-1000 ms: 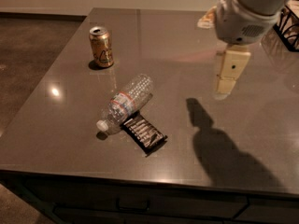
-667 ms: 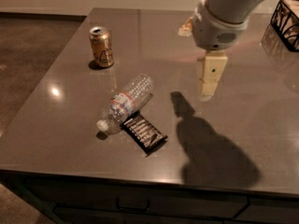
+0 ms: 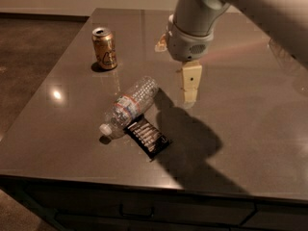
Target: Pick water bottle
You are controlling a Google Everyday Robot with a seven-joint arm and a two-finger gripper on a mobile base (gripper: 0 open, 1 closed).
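The jaws of the gripper (image 3: 190, 86) show me only one cream-coloured face, pointing straight down, so I cannot tell whether they are parted or closed. What I can see is that they are not on the bottle. The gripper hangs below the grey wrist housing (image 3: 192, 30) of the arm, over the middle of the counter (image 3: 260, 105). It appears just right of the bottle's base end and apart from it.

The water bottle (image 3: 129, 105) lies on its side on the counter, set diagonally. Its white cap (image 3: 104, 129) points toward the near left and its base toward the far right. The red, white and blue label band sits around its middle. A flat black snack wrapper (image 3: 148, 137) lies against the bottle's near side, close to the cap end; I cannot tell whether the two actually touch.

A gold soda can (image 3: 105, 48) stands upright toward the far left of the counter, apart from the bottle. The arm throws a broad dark shadow (image 3: 192, 148) across the counter, running from beside the bottle's base toward the near edge.
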